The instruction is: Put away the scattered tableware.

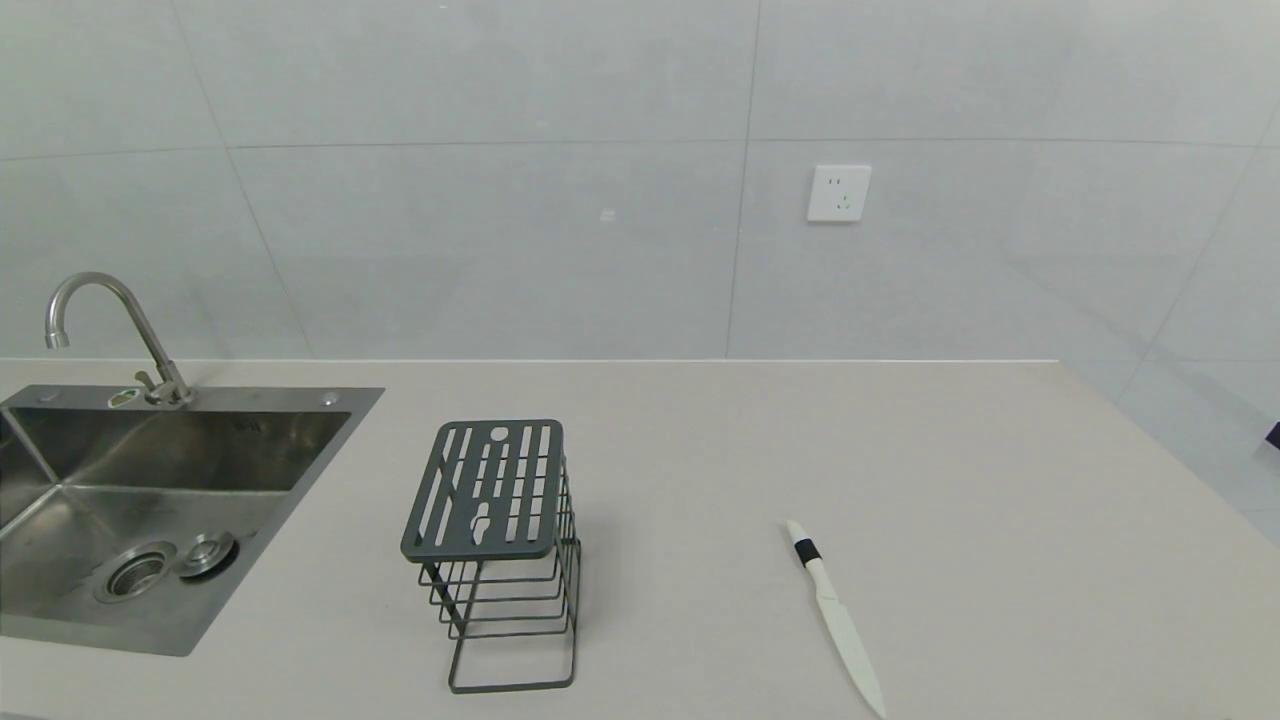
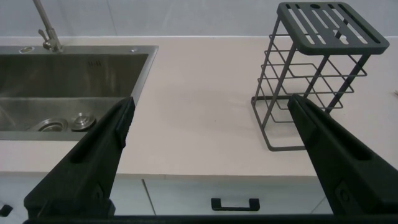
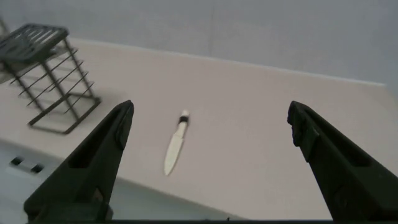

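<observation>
The knife lies flat on the counter, in its right half near the front edge. Its handle points toward the back wall and its blade tip toward the front edge. It is white with 1 black band on the handle.

The right gripper hangs above and in front of the knife, well apart from it. Its 2 fingers are spread wide with nothing between them.

The rack stands upright near the front edge, between the sink and the knife, its slotted top plate facing up.

The left gripper is also spread wide and holds nothing. It hangs before the front edge, with the sink and rack ahead of it.
</observation>
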{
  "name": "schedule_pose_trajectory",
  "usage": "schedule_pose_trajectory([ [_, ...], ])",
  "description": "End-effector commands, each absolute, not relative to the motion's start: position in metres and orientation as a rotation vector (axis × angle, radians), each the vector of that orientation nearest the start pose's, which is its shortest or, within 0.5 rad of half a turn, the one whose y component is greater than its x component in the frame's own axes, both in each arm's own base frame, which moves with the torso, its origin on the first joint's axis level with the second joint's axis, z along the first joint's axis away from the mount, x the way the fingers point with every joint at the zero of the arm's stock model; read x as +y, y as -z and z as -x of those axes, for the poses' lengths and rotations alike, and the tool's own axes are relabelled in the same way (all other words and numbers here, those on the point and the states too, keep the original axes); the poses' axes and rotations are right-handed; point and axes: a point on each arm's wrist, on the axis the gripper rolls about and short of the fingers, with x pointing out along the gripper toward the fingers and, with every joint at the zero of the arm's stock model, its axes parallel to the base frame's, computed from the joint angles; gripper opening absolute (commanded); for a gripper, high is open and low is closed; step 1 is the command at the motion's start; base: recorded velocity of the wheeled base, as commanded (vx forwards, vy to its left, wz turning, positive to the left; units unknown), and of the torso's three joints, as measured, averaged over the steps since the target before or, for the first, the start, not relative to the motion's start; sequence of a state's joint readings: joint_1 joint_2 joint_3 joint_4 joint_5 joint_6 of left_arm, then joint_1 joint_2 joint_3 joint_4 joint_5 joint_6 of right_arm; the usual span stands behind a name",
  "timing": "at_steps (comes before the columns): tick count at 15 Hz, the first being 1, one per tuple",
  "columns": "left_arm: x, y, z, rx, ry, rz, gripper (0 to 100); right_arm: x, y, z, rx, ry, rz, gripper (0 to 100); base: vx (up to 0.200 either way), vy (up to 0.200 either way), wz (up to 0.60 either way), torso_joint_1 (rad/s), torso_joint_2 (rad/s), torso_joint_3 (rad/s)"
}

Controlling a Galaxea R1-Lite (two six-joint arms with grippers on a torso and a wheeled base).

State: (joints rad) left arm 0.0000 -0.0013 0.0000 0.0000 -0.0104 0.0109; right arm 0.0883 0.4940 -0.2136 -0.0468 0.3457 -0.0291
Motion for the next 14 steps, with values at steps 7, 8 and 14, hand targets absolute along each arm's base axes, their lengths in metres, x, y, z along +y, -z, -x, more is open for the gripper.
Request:
schedule_pose_trajectory([
  [7,0.0,-0.075,0.023,0.0,0.011,-0.011,100,0.043,-0.146,-0.114,0.616,-0.638,0.015,100,0.0,0.0,0.0,0.0,0.0,0.0],
  [8,0.0,-0.075,0.023,0.0,0.011,-0.011,100,0.05,-0.145,-0.123,0.649,-0.635,0.038,100,0.0,0.0,0.0,0.0,0.0,0.0],
  [14,0.0,-0.075,0.023,0.0,0.009,-0.011,100,0.087,-0.121,-0.159,0.83,-0.637,0.155,100,0.0,0.0,0.0,0.0,0.0,0.0],
])
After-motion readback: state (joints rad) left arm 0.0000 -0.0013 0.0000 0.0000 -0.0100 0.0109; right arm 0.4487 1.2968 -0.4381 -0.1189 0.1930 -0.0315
